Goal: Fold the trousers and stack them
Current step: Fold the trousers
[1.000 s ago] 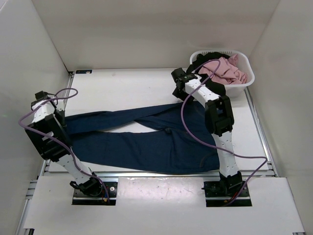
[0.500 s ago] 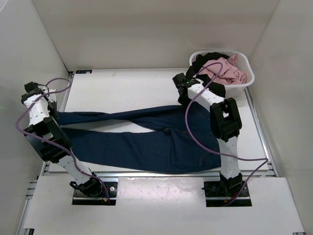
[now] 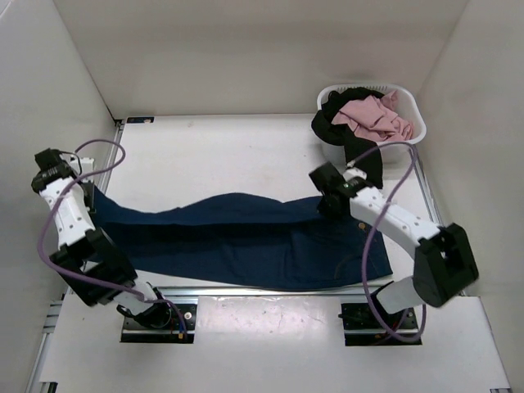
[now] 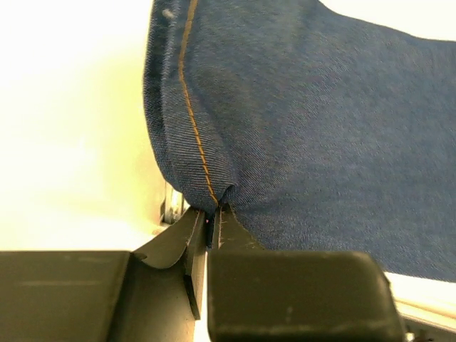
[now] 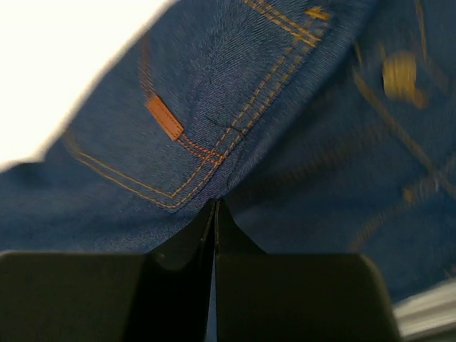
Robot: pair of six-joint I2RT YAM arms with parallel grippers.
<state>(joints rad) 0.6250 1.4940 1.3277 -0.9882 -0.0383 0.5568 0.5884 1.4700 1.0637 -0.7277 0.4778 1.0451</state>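
Observation:
The trousers [image 3: 246,237], dark navy jeans, lie lengthwise across the table, one leg drawn over the other. My left gripper [image 3: 88,195] holds the leg end at the far left. In the left wrist view the left gripper [image 4: 212,210] is shut on a fold of the trousers [image 4: 320,128] beside an orange seam. My right gripper [image 3: 326,201] is at the waist end on the right. In the right wrist view the right gripper [image 5: 216,205] is shut on the trousers [image 5: 142,185] just below a back pocket with an orange tab [image 5: 164,117].
A white basket [image 3: 368,85] stands at the back right, holding a pink garment [image 3: 377,119] and a black garment [image 3: 348,139] that hangs over its rim toward the table. White walls enclose the table on three sides.
The right gripper has shut on the waist end and swung toward the front. The far leg came down over the near leg. The left arm rose and shifted slightly left with the leg end.

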